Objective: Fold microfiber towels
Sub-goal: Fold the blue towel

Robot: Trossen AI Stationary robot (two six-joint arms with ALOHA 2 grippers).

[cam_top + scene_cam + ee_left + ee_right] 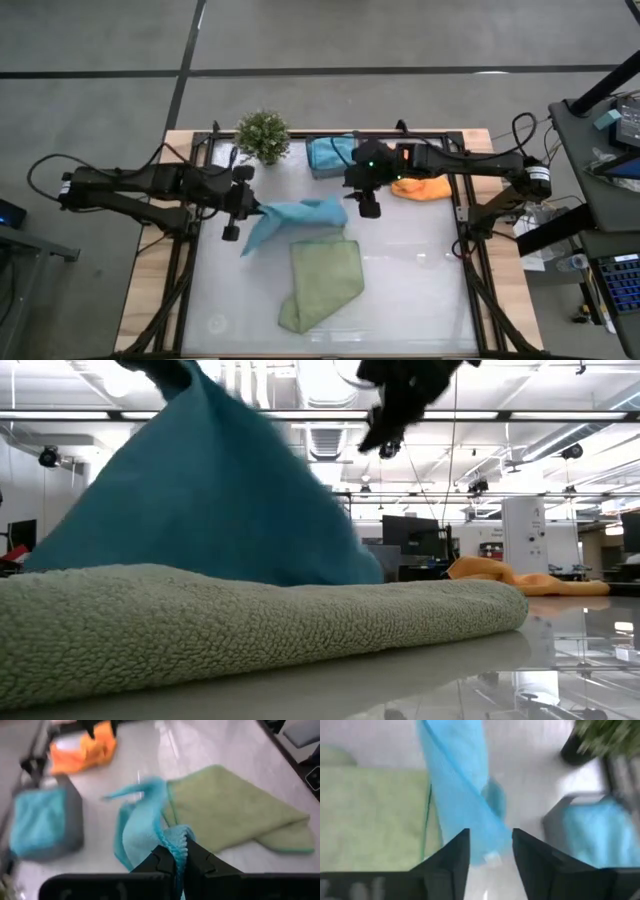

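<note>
- The teal towel (295, 215) hangs stretched at the table's (420, 290) middle, one corner clamped in the left gripper's (179, 862) fingers, probably lifted to spread it for folding.
- The right gripper (489, 852) hovers over its other end, fingers apart and holding nothing.
- Towels in view: two teal, the second (330, 155) in the grey bin (74, 817); one light green (322, 282) flat beside the first; one orange (422, 187).

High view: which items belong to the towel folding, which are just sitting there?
Job:
- blue towel, pinched in the left hand
- green towel lying on the table
- orange towel
- second blue towel in the bin
- right hand, open by the held towel's far end

Lying about:
- potted plant
- grey bin
</note>
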